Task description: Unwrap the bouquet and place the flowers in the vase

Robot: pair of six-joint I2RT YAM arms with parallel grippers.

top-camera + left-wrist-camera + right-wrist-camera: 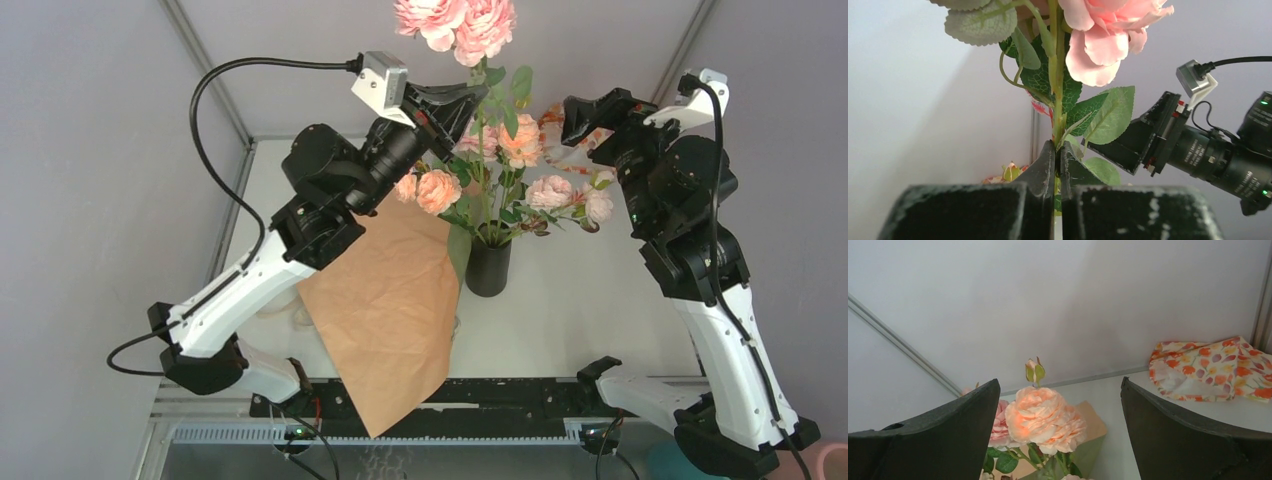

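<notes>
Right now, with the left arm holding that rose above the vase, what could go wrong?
The left fingers pinch only the thin stem, so the big bloom could twist and miss the vase. The vase is narrow and already crowded with roses; pushing another in might tip it. The brown paper close beside it could snag.

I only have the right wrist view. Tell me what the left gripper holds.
Observer: The left gripper is shut on a rose stem, with a pink bloom above the fingers.
Operator: Report where the vase is.
Observer: The black vase stands upright on the table, with several roses in it.
Operator: Say where the wrap is.
Observer: The brown paper lies spread left of the vase, one corner past the near table edge.
</notes>
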